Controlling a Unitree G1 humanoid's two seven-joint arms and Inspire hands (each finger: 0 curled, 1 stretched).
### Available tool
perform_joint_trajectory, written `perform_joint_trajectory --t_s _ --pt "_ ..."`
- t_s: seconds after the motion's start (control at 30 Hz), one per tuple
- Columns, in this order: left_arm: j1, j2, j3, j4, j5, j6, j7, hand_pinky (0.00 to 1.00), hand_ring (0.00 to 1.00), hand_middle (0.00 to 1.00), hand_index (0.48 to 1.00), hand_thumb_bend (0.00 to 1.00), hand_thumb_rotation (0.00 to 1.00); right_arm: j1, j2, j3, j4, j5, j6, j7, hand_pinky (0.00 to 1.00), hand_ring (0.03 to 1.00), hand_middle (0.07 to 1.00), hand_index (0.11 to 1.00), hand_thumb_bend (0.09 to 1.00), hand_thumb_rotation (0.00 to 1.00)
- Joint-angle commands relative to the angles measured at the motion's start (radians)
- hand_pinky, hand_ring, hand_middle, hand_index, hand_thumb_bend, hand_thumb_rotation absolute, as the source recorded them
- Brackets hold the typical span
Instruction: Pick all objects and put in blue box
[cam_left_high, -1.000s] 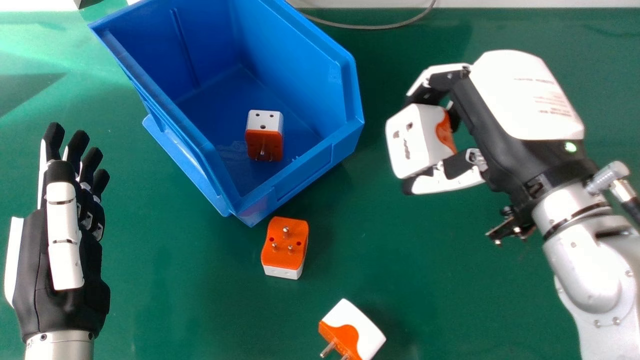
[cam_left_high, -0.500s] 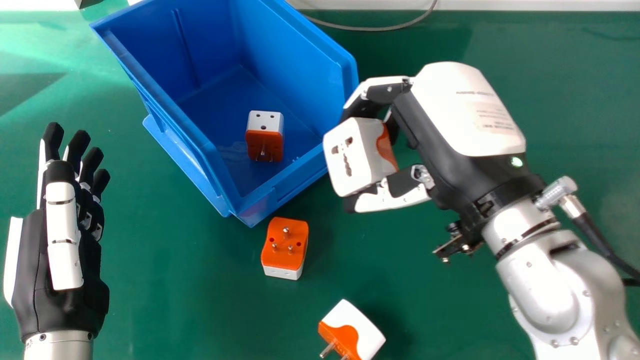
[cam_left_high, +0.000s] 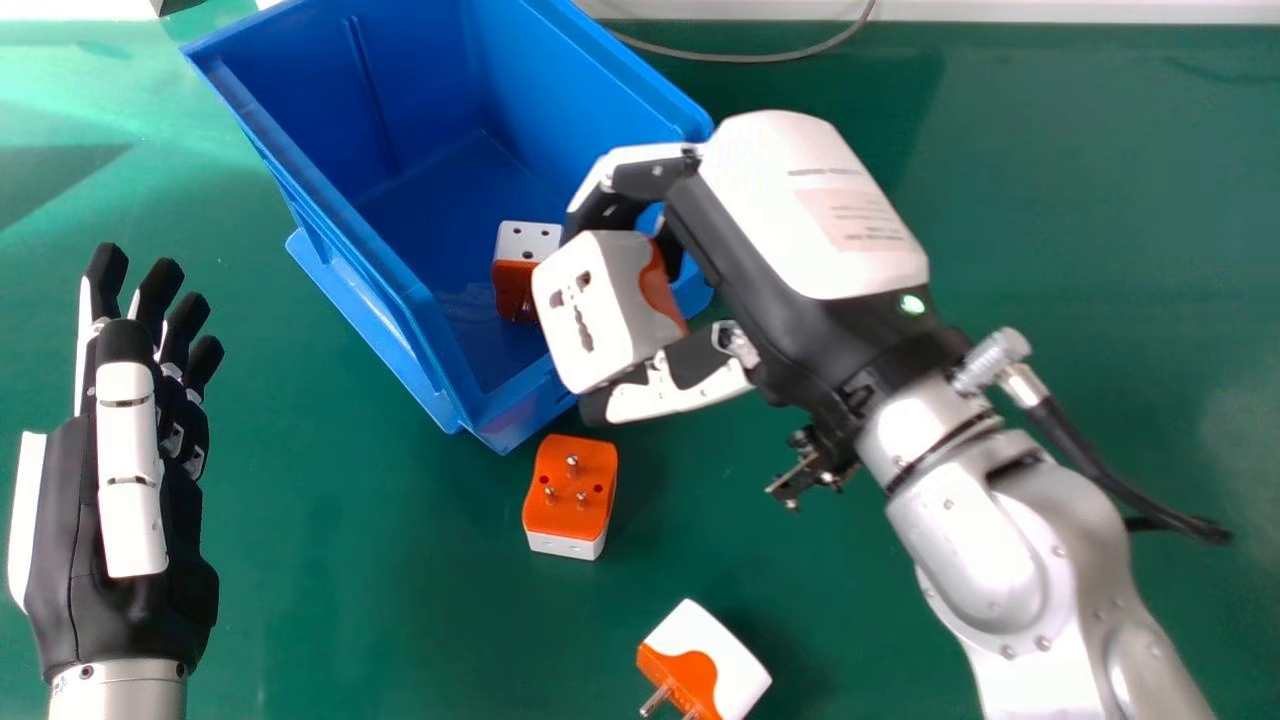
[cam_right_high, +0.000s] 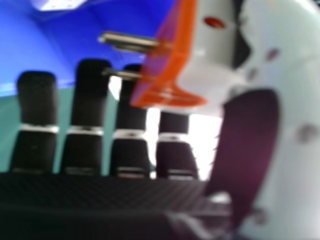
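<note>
From where I stand, the robot's right hand is partly closed round a white-and-orange travel adapter, its thumb pressed to the near side and its fingers bent along the far side. The adapter's socket face is turned to the left, and its metal pins stick out on the other side, as the right hand view shows. Hand and adapter are up at the near edge of the blue box, toward its right corner; I can't tell how high above the rim they are. Another adapter sits on the floor of the box, toward that same near edge, white side up. On the green table, a pins-up adapter lies just beside the box's near corner, orange face upward. Closer to the table's near side, and a little to the right, lies a tipped adapter with its pins pointing left and nearward. The left hand is empty at the left of the table, fingers straight. A grey cable curves along the table's far edge.
</note>
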Motion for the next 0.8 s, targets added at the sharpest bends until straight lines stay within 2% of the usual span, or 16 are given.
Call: perform_joint_trajectory --t_s 0.0,0.07,0.23,0.33,0.57,0.67,0.77 --pt "0.002 0.008 0.007 -0.004 0.007 -0.026 -0.003 0.96 0.95 0.97 0.996 0.46 0.93 -0.052 0.016 0.002 0.018 0.001 -0.038 -0.039 0.30 0.428 0.523 0.535 0.488 0.00" --pt "0.003 0.008 0.007 -0.003 0.006 -0.025 -0.003 0.96 0.96 0.97 0.997 0.46 0.93 -0.079 0.023 0.005 0.055 0.004 -0.049 -0.048 0.30 0.429 0.525 0.534 0.488 0.00" --pt "0.010 0.008 0.007 -0.013 0.009 -0.013 0.004 0.96 0.96 0.97 0.996 0.47 0.93 -0.164 0.053 0.013 0.167 0.001 -0.072 -0.087 0.30 0.427 0.524 0.530 0.489 0.00" --pt "0.011 0.008 0.006 -0.012 0.003 -0.017 -0.001 0.97 0.96 0.97 0.996 0.47 0.92 -0.220 0.068 0.018 0.243 0.006 -0.094 -0.120 0.30 0.426 0.521 0.534 0.488 0.00" --pt "0.013 0.014 0.004 -0.006 -0.002 -0.020 -0.015 0.97 0.96 0.97 0.996 0.49 0.91 -0.367 0.123 0.020 0.466 0.021 -0.129 -0.211 0.30 0.420 0.518 0.537 0.488 0.00" --pt "0.011 0.012 0.003 -0.005 0.000 -0.024 -0.014 0.97 0.96 0.97 0.995 0.50 0.90 -0.440 0.143 0.026 0.569 0.015 -0.132 -0.240 0.30 0.418 0.516 0.536 0.488 0.00" --pt "0.011 0.007 0.003 -0.007 0.000 -0.023 -0.008 0.96 0.96 0.97 0.994 0.50 0.90 -0.520 0.166 0.034 0.682 0.012 -0.124 -0.256 0.30 0.417 0.517 0.538 0.487 0.00"
